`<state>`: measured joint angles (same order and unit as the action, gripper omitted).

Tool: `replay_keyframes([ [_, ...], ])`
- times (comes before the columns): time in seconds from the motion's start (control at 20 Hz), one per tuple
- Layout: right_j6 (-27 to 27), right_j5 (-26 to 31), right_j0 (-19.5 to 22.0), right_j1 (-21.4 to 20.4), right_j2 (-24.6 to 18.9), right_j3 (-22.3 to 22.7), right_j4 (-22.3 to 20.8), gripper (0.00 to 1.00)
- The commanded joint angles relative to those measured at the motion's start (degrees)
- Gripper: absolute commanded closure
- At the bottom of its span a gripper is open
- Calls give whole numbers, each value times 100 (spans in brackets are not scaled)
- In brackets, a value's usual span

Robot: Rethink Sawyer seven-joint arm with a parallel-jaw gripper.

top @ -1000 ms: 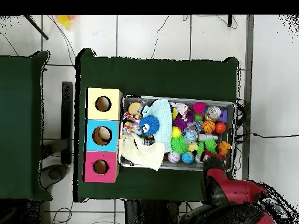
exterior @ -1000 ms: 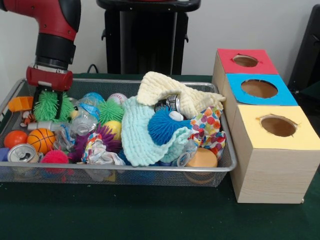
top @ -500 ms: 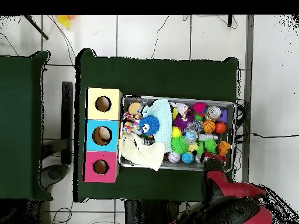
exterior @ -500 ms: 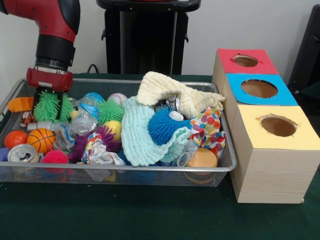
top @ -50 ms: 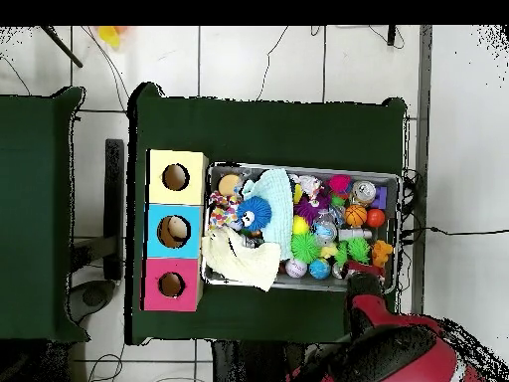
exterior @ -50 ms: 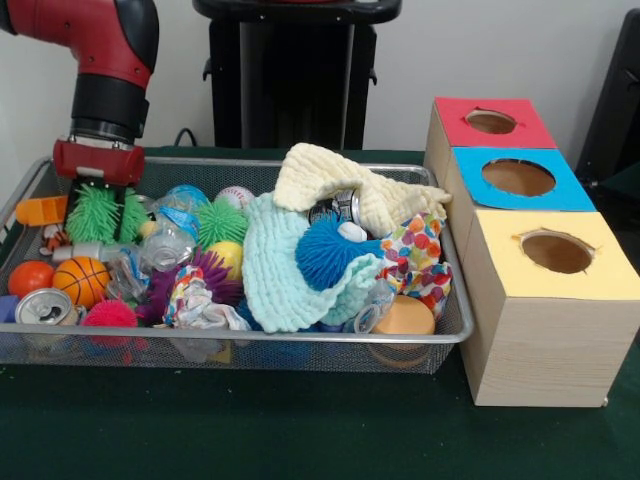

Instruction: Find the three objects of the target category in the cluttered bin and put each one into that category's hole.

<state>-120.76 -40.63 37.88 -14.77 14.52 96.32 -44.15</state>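
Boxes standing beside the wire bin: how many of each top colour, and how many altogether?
Red-topped box: 1
Blue-topped box: 1
Yellow-topped box: 1
Total: 3

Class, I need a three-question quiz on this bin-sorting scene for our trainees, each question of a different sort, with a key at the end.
1. True or false: the gripper is around the green spiky ball.
2. Which box is nearest the front camera: A red, B blue, C yellow?
3. Fill in: the blue spiky ball rests on the light blue ____.

Key: 1 true; 2 C; 3 cloth.
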Motion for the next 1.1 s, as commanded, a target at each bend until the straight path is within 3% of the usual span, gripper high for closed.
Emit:
replay_keyframes([
  [0.05, 15, 671, 39, 762, 200, -820, 559, 0],
  [0.3, -113, 1042, 11, 832, 225, -932, 543, 0],
  [0.65, -104, 851, -113, 1069, 387, -976, 916, 0],
  [0.9, -190, 1117, -107, 1066, 340, -1046, 770, 0],
  [0.95, -204, 1174, -125, 1083, 353, -1076, 753, 100],
  [1.1, -196, 1290, -165, 1091, 379, -1082, 787, 100],
])
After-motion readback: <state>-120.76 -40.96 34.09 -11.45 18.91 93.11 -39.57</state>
